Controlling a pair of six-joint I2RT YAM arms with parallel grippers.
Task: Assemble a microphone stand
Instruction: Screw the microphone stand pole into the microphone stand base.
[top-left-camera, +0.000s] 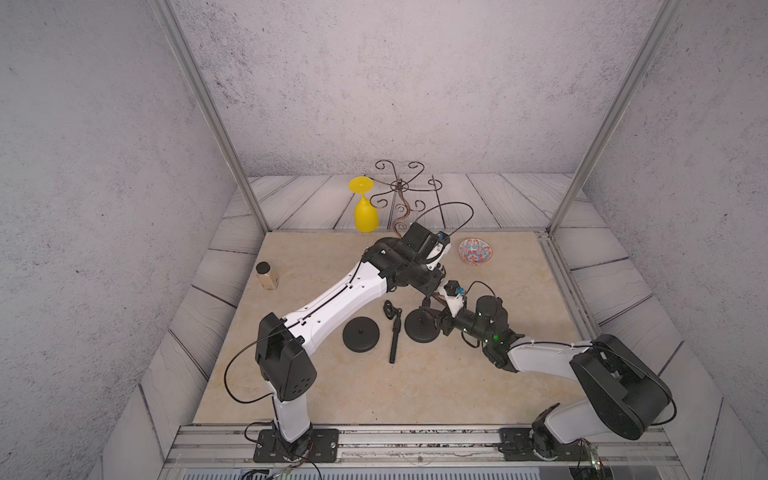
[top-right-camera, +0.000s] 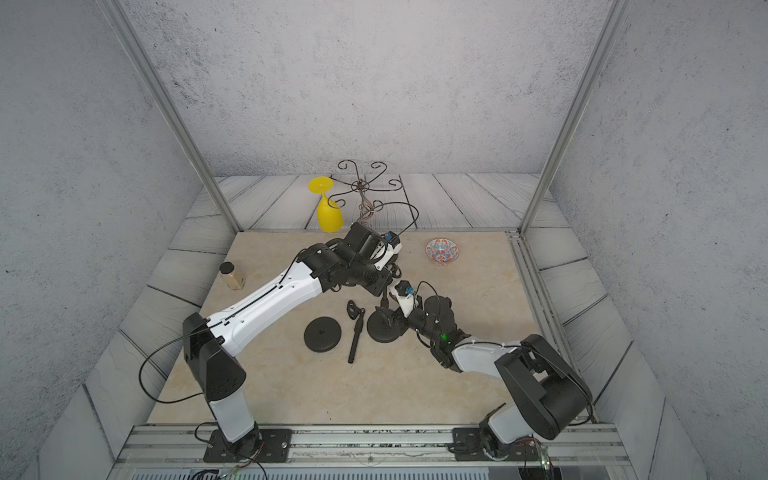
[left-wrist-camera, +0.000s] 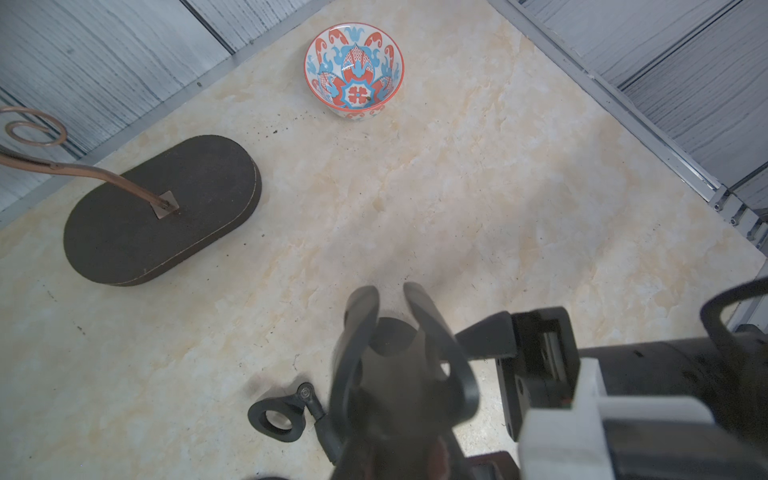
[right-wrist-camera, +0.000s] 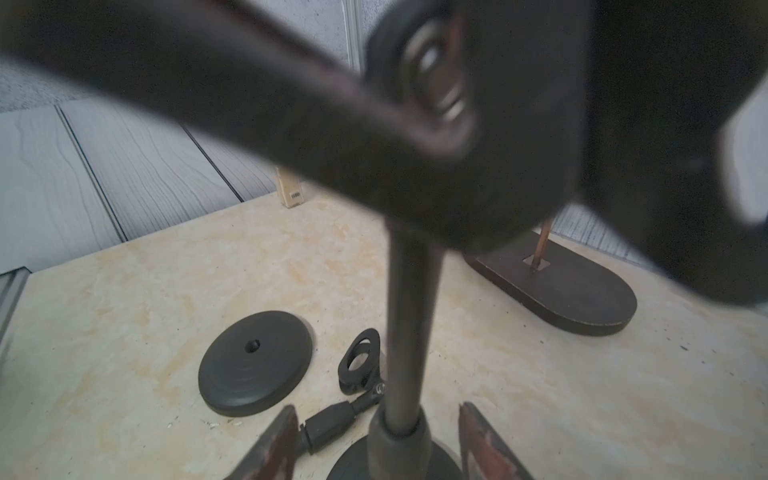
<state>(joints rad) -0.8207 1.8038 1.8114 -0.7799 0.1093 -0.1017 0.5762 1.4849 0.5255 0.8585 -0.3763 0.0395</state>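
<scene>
Left pincer (left-wrist-camera: 388, 291) blurred, gripping pole (right-wrist-camera: 409, 324), top hidden

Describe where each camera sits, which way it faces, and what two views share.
Top views: overhead near the arm bases, facing down; table, left arm, right arm.
Left wrist: above the pole, looking down; left gripper shut on it.
Right wrist: low, facing the pole sideways; open right gripper.
Shared: both wrist views show the clip.
</scene>
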